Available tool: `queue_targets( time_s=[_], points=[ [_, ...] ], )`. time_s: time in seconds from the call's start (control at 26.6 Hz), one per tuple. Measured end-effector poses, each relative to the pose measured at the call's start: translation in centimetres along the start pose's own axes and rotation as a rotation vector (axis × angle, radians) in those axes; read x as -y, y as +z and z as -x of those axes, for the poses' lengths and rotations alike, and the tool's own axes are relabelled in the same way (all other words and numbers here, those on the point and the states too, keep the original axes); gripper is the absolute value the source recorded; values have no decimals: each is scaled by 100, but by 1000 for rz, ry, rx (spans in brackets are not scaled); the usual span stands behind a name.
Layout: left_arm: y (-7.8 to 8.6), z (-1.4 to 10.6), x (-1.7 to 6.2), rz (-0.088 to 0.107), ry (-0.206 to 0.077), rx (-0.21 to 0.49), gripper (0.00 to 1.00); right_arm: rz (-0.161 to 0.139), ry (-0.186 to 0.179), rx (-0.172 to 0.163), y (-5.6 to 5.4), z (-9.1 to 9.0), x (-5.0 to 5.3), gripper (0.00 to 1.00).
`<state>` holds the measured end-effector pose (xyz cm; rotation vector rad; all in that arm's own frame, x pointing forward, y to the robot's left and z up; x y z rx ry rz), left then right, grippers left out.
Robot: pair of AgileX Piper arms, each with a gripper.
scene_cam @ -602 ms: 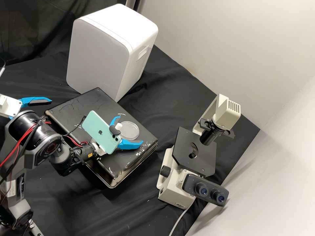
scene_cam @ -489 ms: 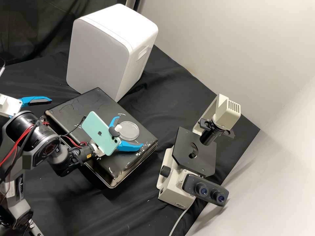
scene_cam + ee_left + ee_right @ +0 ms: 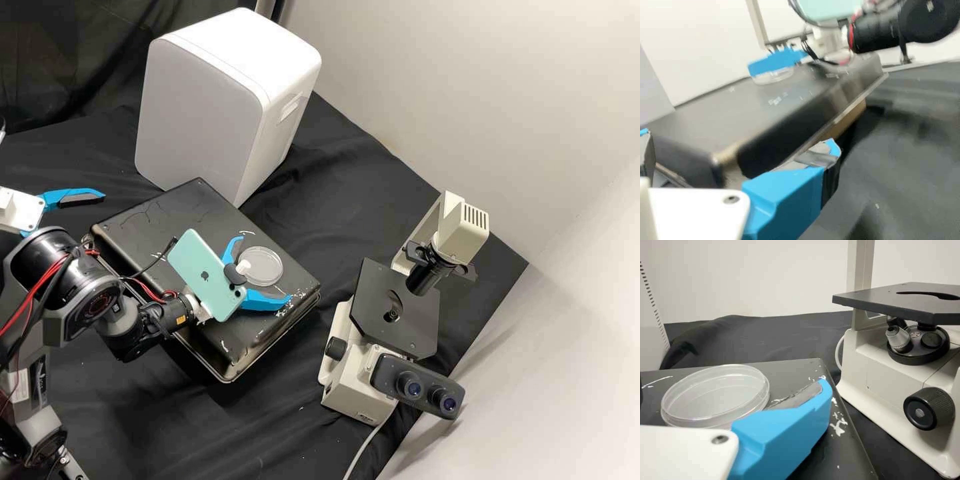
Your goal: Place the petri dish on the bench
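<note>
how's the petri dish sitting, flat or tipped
Flat: the petri dish sits level on the black slab, rim even, blue fingers open either side of it.

The right gripper [image 3: 269, 267] is opened a little wider around the petri dish [image 3: 261, 265]: of its 2 fingers, the nearer 1 is drawn farther from the dish's rim. The left gripper [image 3: 67, 197] is shifted slightly farther away from the petri dish.

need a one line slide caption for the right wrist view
Right tool open around a clear petri dish resting on a black slab, microscope alongside.
</note>
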<state>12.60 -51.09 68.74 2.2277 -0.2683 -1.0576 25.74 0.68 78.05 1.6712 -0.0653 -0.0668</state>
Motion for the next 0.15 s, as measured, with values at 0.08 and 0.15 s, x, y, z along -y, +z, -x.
queue_targets(
  time_s=[0.08,0.15],
  points=[
    [-5,7,-21,2,12,-6,100,0,0,0,0,0,0,100],
    [-13,11,-31,12,18,-23,100,0,0,0,0,0,0,100]
  ],
)
